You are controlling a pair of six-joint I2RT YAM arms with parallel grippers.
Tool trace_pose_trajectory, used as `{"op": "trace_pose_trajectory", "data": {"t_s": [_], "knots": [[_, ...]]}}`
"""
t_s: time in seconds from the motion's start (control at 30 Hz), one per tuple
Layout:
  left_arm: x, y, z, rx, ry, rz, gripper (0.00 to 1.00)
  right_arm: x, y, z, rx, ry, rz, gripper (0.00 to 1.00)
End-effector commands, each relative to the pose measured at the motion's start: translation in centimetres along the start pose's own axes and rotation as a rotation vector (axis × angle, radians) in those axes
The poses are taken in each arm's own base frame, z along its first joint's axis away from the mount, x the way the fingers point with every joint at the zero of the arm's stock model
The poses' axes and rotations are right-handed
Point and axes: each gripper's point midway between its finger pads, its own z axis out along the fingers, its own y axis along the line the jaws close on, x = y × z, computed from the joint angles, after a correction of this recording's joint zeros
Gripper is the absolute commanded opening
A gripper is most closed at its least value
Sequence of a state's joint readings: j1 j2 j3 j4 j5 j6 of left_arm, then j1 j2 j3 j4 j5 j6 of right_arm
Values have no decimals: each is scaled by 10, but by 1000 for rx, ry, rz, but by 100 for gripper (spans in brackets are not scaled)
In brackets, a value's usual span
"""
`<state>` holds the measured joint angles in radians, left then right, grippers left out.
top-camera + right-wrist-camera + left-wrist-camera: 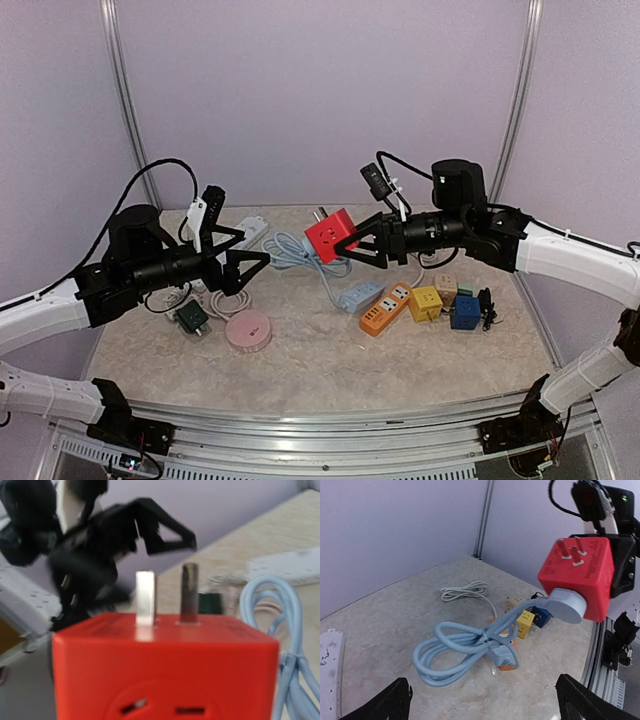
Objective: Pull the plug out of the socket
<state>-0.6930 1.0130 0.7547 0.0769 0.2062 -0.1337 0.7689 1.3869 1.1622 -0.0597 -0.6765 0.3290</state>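
A red cube socket (332, 236) hangs above the table, with my right gripper (347, 245) shut on it. Its metal prongs (167, 600) point up in the right wrist view. A round light-blue plug (566, 605) sits against the cube's lower face (580, 570). Its light-blue cord (455, 650) trails down in loops to the table. My left gripper (256, 272) is open and empty, a short way left of the cube and clear of the plug. Its two fingertips (395, 700) show at the bottom corners of the left wrist view. The right gripper's own fingers are hidden behind the cube in its wrist view.
On the table lie a light-blue power strip (360, 295), an orange strip (385, 308), a yellow cube (425, 303), a blue cube (465, 312), a pink round socket (248, 331), a dark green cube (190, 318) and a white strip (247, 234). Walls enclose three sides.
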Motion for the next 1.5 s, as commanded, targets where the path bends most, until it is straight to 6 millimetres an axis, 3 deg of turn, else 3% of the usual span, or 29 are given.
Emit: {"op": "trace_pose_trajectory", "data": {"t_s": [0.0, 0.17, 0.3, 0.4, 0.6, 1.0, 1.47], "knots": [[-29, -46, 5, 101, -92, 263, 99, -35, 36, -8, -176, -105, -63, 0], [-28, -73, 24, 71, -91, 447, 99, -33, 42, -8, -218, -99, -39, 0], [-25, -71, 46, 9, -66, 484, 97, -30, 43, -6, -231, -85, -23, 0], [-29, -75, 50, 9, -90, 509, 89, -27, 43, -5, -238, -78, -18, 0], [-33, -84, 48, 17, -116, 540, 65, -27, 39, -4, -213, -76, -19, 0], [-37, -98, 47, -5, -133, 599, 55, -24, 27, 5, -175, -56, 8, 0], [-31, -104, 53, -20, -115, 640, 22, -22, 15, 8, -125, -51, 32, 2]]}}
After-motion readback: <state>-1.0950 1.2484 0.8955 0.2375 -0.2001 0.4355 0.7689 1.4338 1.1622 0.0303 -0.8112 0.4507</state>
